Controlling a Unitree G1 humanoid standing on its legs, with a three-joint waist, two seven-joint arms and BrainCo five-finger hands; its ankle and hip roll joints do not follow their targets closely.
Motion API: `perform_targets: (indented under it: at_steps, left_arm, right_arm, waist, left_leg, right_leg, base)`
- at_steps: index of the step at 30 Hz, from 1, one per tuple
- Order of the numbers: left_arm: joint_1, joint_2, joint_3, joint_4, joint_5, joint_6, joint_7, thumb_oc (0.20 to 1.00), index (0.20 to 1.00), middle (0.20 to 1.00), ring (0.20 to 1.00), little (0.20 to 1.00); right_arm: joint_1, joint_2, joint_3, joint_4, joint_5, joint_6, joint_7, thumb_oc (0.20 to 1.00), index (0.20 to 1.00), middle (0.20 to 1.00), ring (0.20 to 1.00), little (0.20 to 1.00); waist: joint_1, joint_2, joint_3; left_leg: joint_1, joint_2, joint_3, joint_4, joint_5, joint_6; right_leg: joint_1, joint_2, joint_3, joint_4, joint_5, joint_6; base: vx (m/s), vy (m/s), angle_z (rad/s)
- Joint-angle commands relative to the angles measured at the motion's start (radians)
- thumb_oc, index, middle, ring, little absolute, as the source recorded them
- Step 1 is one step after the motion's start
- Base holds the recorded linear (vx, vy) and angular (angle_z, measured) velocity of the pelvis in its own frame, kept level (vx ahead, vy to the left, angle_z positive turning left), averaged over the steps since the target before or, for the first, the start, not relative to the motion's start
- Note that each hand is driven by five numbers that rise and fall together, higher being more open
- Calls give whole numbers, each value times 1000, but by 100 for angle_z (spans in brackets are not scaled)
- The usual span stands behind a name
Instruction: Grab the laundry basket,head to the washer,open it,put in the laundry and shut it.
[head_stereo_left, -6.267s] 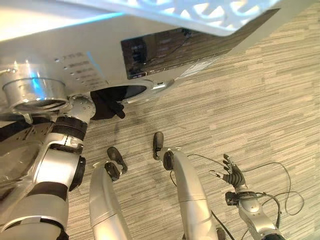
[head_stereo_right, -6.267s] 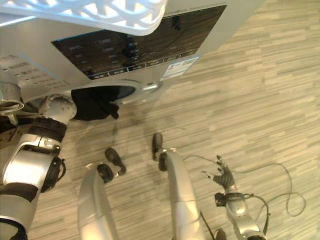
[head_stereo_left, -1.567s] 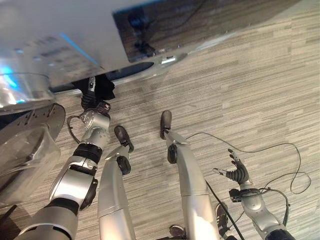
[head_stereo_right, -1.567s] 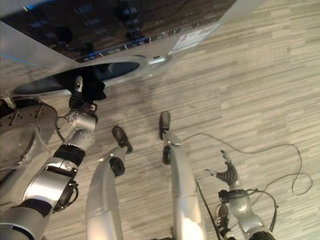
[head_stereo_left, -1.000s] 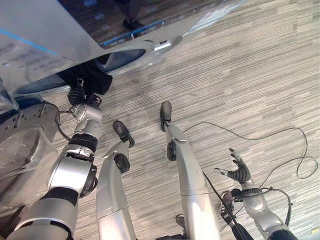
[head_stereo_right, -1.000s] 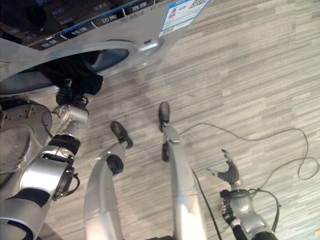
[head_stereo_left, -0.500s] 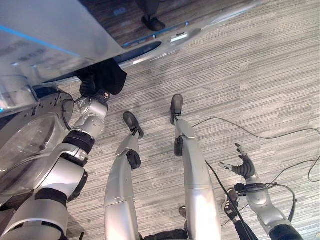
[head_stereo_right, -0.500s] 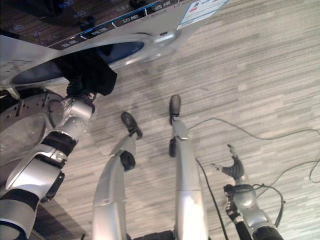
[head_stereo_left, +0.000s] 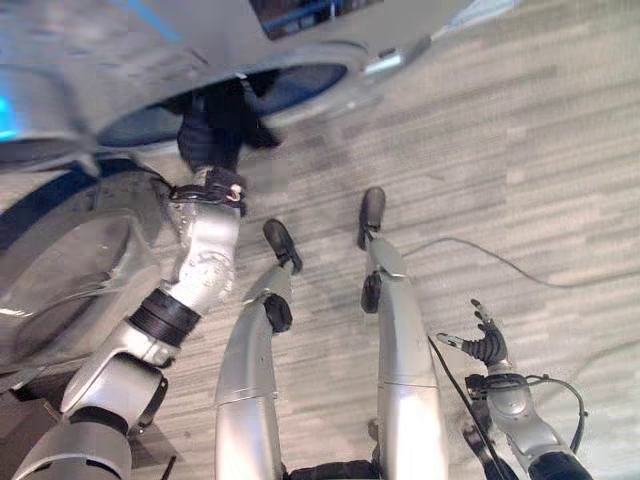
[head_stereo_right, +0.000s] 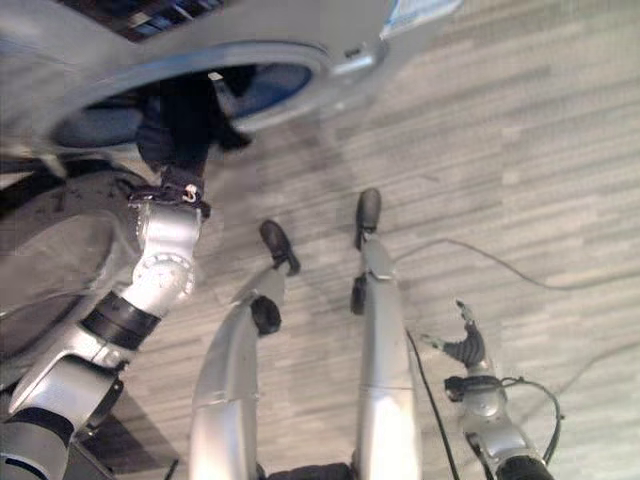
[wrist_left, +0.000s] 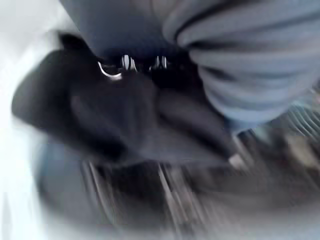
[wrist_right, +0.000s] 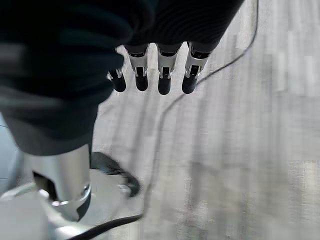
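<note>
Wood-grain plank flooring (head_stereo_left: 540, 160) in pale grey-beige strips spreads out from the foot of a silver appliance front, its boards running slantwise across the room. Beside that appliance front, at the lower corner, a darker brown patch of floor (head_stereo_left: 25, 425) meets the pale planks.

Dark laundry (head_stereo_left: 222, 125) bunched at washer (head_stereo_left: 90, 60) opening, door (head_stereo_left: 60, 270) open
</note>
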Motion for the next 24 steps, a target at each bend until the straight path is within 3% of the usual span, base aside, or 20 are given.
perform_targets:
  at_steps: [1, 6, 11, 13, 19, 24]
  left_arm:
    - [-152, -29, 54, -140, 122, -55, -132, 200, 200, 200, 200, 200]
    - [-226, -16, 93, -86, 126, -76, -102, 200, 200, 200, 200, 200]
    - [-470, -4, 135, 197, 186, -92, 34, 200, 200, 200, 200, 200]
    - [-525, 16, 140, 303, 215, -65, 66, 200, 200, 200, 200, 200]
    - [-543, 25, 156, 443, 261, -12, 86, 200, 200, 200, 200, 200]
    - [-460, -19, 168, 448, 297, 19, 76, 200, 200, 200, 200, 200]
  right_arm:
    - [136, -129, -54, -39, -25, 1, -46, 1000, 1000, 1000, 1000, 1000]
    - [164, -155, -72, -45, -34, -7, -43, 1000, 1000, 1000, 1000, 1000]
    - [133, -154, -51, 9, 22, -16, -32, 1000, 1000, 1000, 1000, 1000]
    - [131, -152, -36, -6, 34, -17, -28, 1000, 1000, 1000, 1000, 1000]
    - [119, -144, -17, -19, 52, -21, -22, 1000, 1000, 1000, 1000, 1000]
    - [117, -122, -7, -1, 67, -19, -30, 1000, 1000, 1000, 1000, 1000]
  waist:
    - [-56, 146, -75]
    - [-63, 157, -78]
    - [-84, 147, -82]
    - [-89, 142, -87]
    - [-96, 123, -91]
    - [-96, 105, -90]
  left_leg:
    - [-43, 110, -94, 67, 5, -131]
    - [-6, 102, -86, 29, 14, -134]
    - [-9, 102, -87, 7, 16, -139]
    - [-16, 101, -83, -1, 16, -140]
    - [-39, 98, -68, -3, 6, -139]
    - [-82, 109, -76, 53, -10, -133]
  right_leg:
    - [24, 41, -35, -58, 17, 74]
    - [49, 33, -34, -81, 23, 80]
    - [55, 36, -38, -125, 38, 81]
    - [47, 39, -36, -139, 45, 80]
    - [17, 47, -23, -165, 66, 88]
    - [-15, 64, -13, -143, 58, 79]
  base:
    - [-2, 43, -6]
    - [3, 9, -1]
    - [6, -7, 2]
    - [9, 2, -2]
    - [30, 41, -3]
    - [22, -14, -15]
